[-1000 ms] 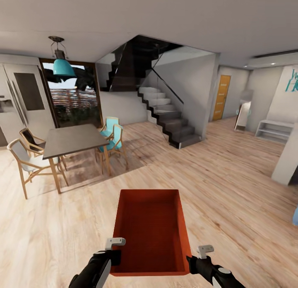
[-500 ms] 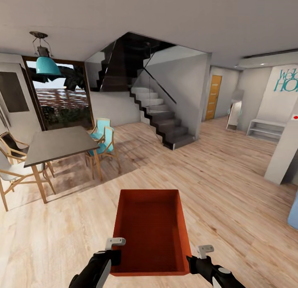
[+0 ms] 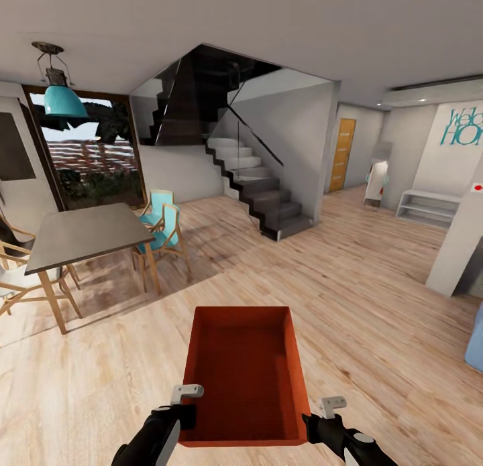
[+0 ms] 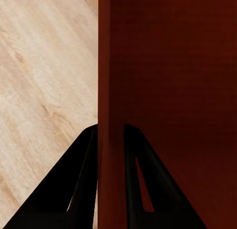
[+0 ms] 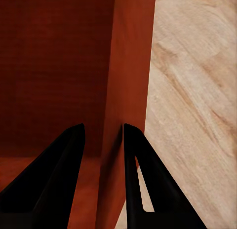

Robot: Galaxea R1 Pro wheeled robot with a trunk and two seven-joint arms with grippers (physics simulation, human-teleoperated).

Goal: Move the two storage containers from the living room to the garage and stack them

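One orange-red storage container [image 3: 243, 372], open-topped and empty, hangs level in front of me above the light wood plank floor. My left gripper [image 3: 186, 412] is shut on its left wall near the closest corner. My right gripper [image 3: 314, 426] is shut on the right wall. In the left wrist view the black fingers [image 4: 85, 165] of that gripper [image 4: 111, 128] straddle the thin wall of the container [image 4: 168, 91]. The right wrist view shows the right gripper [image 5: 102, 126] astride the other wall of the container [image 5: 129, 66]. The other container and the garage are out of view.
A grey dining table [image 3: 84, 233] with wooden and teal chairs [image 3: 161, 228] stands at the left. A dark staircase [image 3: 258, 191] rises ahead. Beyond it are an orange door [image 3: 342, 154] and a white shelf [image 3: 427, 208]. A pale pillar [image 3: 459, 248] stands at the right.
The whole view has shifted: table, stairs and door have slid left, so the camera has turned and moved. Container and both grippers keep their places in the picture.
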